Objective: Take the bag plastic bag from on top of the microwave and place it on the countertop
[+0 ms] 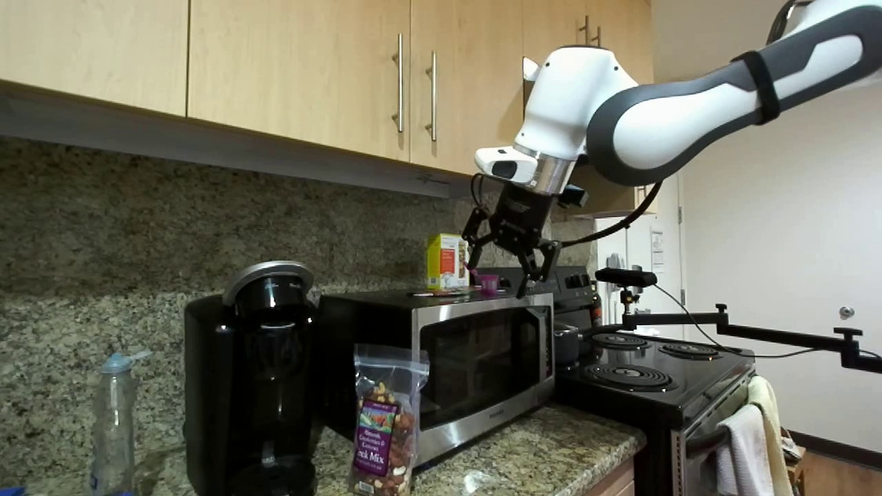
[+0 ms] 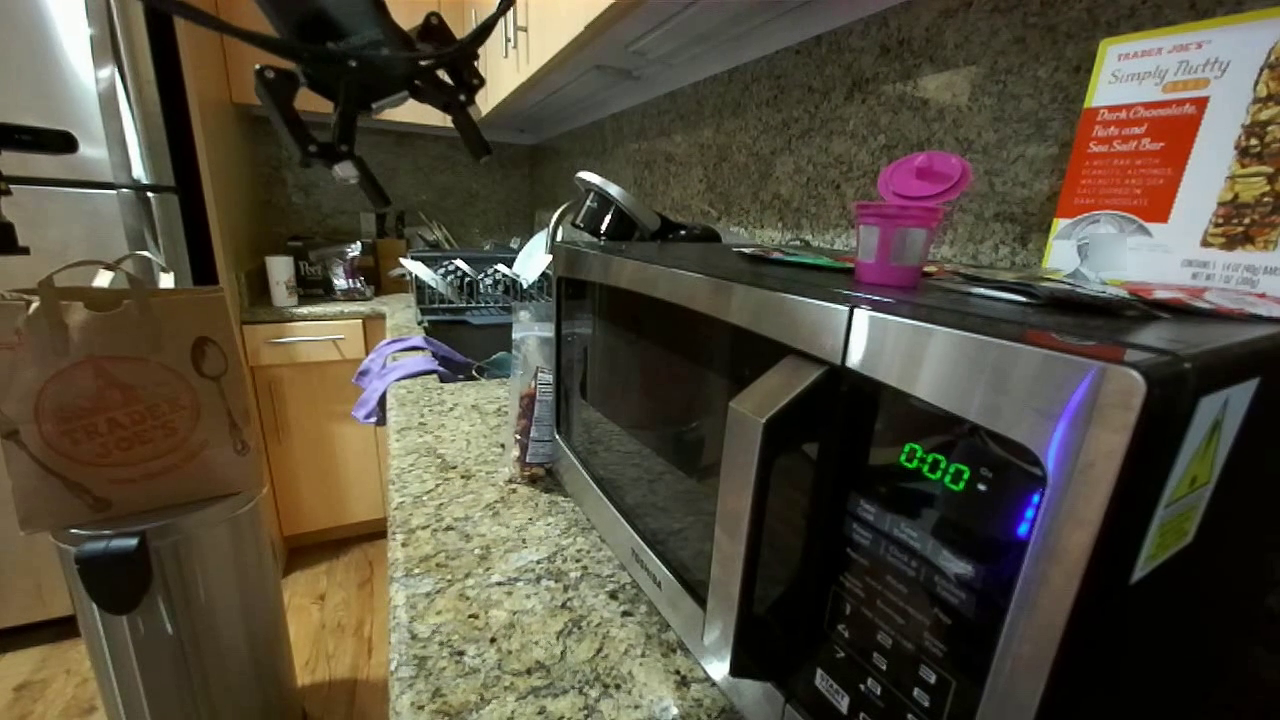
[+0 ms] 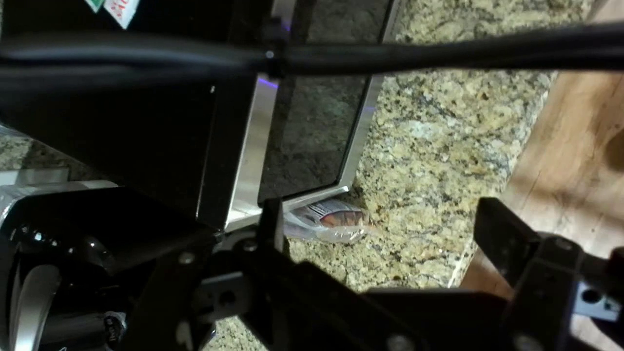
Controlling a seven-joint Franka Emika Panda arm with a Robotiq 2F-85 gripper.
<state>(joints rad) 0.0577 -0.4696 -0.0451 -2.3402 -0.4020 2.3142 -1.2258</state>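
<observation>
Apparently past placing step, w/ nut-mix bag (image 1: pixel 384 427) standing on granite countertop (image 2: pixel 480 590) just beside Toshiba microwave (image 2: pixel 850 450), so prob calls for backing empty, wide-spread Robotiq gripper (image 1: pixel 497 280) off w/o a nudge.

Gripper (image 3: pixel 382 222) along lower edge, fingers (image 3: pixel 504 239) spread wide apart. Plastic bag (image 3: pixel 336 222) on the countertop (image 3: pixel 429 146), just beside a front corner of the microwave (image 3: pixel 312 131); contact between them unclear. White packet (image 3: pixel 123 9) with red lettering, upper left, on the microwave. Coffee maker (image 3: pixel 68 229), lower left. Blurred cable (image 3: pixel 351 58) crosses upper part. Wooden floor (image 3: pixel 560 151) at right.
</observation>
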